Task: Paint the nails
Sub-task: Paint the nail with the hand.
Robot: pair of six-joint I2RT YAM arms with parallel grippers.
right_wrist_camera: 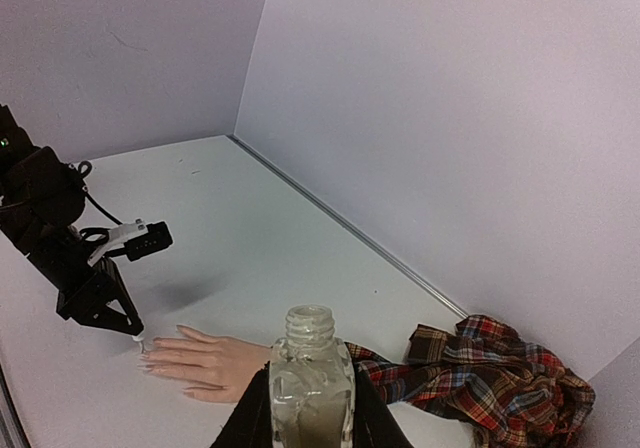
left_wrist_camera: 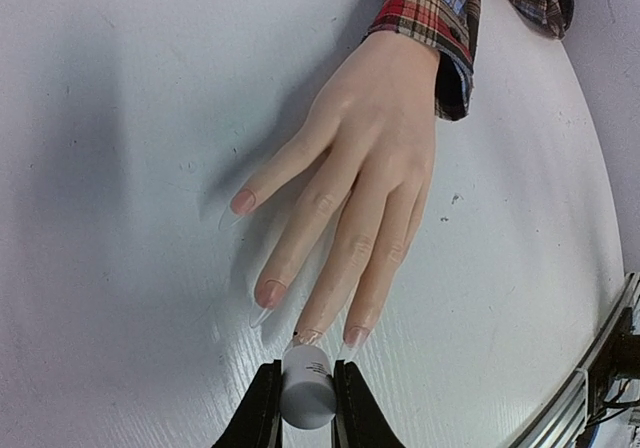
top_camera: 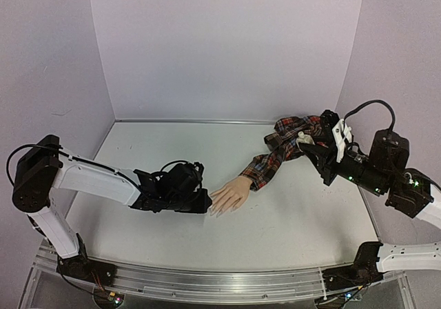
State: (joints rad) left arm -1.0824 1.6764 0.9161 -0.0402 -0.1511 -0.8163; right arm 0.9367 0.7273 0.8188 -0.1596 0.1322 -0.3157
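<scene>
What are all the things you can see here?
mannequin hand: one, skin-coloured, lying flat, middle
nails: four showing, pale, on the hand
sleeve: one, red plaid, from the wrist trailing back right
bottle: one, clear, uncapped, held at the right
cap: one, white, held at the nails
table: one, white, under everything
walls: three, lilac, around the table
left gripper: one, black, shut on the cap
right gripper: one, black, shut on the bottle
</scene>
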